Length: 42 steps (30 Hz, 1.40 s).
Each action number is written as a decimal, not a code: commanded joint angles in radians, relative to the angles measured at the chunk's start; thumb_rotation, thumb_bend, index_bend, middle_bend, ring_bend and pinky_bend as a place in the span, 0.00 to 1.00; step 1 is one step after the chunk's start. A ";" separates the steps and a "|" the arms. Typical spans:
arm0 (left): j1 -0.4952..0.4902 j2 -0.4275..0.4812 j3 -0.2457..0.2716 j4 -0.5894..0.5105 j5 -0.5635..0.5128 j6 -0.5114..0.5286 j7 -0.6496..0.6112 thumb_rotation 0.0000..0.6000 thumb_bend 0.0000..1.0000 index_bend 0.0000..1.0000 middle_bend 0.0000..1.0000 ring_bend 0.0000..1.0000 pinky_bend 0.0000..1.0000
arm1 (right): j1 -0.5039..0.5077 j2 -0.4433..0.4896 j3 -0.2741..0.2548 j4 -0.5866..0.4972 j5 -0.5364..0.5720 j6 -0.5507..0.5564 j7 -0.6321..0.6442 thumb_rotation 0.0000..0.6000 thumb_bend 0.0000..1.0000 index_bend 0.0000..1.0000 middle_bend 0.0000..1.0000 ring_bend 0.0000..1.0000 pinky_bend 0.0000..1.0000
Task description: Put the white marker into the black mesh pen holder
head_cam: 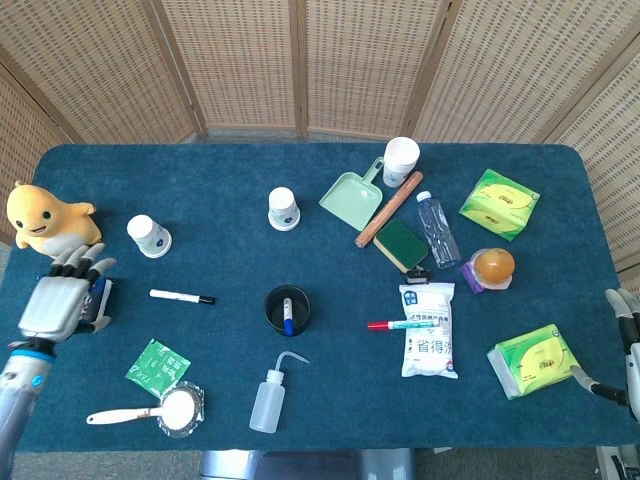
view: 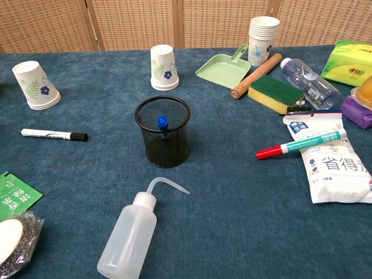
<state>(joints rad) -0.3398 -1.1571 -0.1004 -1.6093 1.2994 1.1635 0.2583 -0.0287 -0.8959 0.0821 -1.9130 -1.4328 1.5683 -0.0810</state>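
White marker [head_cam: 181,296] with black cap lies flat toward the left edge of the table [head_cam: 230,170], untouched, well apart from the black mesh pen holder [head_cam: 287,308] near the table's middle. One blue-capped pen [view: 163,123] already stands in the holder. Marker count: three total, namely the white one, the blue one in the holder, and a red-capped one [head_cam: 402,324] lying across a white bag [head_cam: 429,332] right of the holder

Left hand [head_cam: 62,297] hovers at the left edge over a dark snack packet [head_cam: 97,300], fingers spread, holding nothing, near the marker but not touching. Right hand [head_cam: 624,340] sits at the right edge, only partly in frame; cannot tell how its fingers lie

Rest, counted: three paper cup items, two upside-down ones [head_cam: 149,236] [head_cam: 284,209] and one upright stack [head_cam: 401,160] near the far edge. Two green tissue packs [head_cam: 499,203] [head_cam: 536,360] on the right side. One each: squeeze bottle [head_cam: 268,397] at the near edge, green dustpan [head_cam: 351,194], wooden rolling pin [head_cam: 389,209], sponge [head_cam: 401,244], water bottle [head_cam: 437,229], yellow plush [head_cam: 45,218] at the left edge, green sachet [head_cam: 157,366], white-handled steel-wool brush with its head in clear plastic near the near-left corner
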 commanded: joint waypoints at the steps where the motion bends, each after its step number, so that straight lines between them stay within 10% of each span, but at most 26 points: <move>1: -0.051 -0.060 -0.024 0.019 -0.046 -0.040 0.080 1.00 0.20 0.33 0.00 0.00 0.00 | -0.001 0.006 -0.001 0.001 -0.003 -0.003 0.014 1.00 0.00 0.00 0.00 0.00 0.00; 15: -0.126 -0.163 -0.019 0.038 -0.166 -0.068 0.331 1.00 0.36 0.34 0.00 0.00 0.00 | -0.005 0.025 -0.007 0.003 -0.020 -0.005 0.066 1.00 0.00 0.00 0.00 0.00 0.00; 42: -0.213 -0.326 0.006 0.105 -0.265 -0.057 0.532 1.00 0.36 0.39 0.00 0.00 0.00 | -0.009 0.055 -0.017 0.008 -0.038 -0.013 0.150 1.00 0.00 0.00 0.00 0.00 0.00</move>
<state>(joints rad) -0.5507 -1.4802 -0.0944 -1.5058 1.0365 1.1058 0.7881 -0.0371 -0.8427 0.0656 -1.9053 -1.4708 1.5556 0.0652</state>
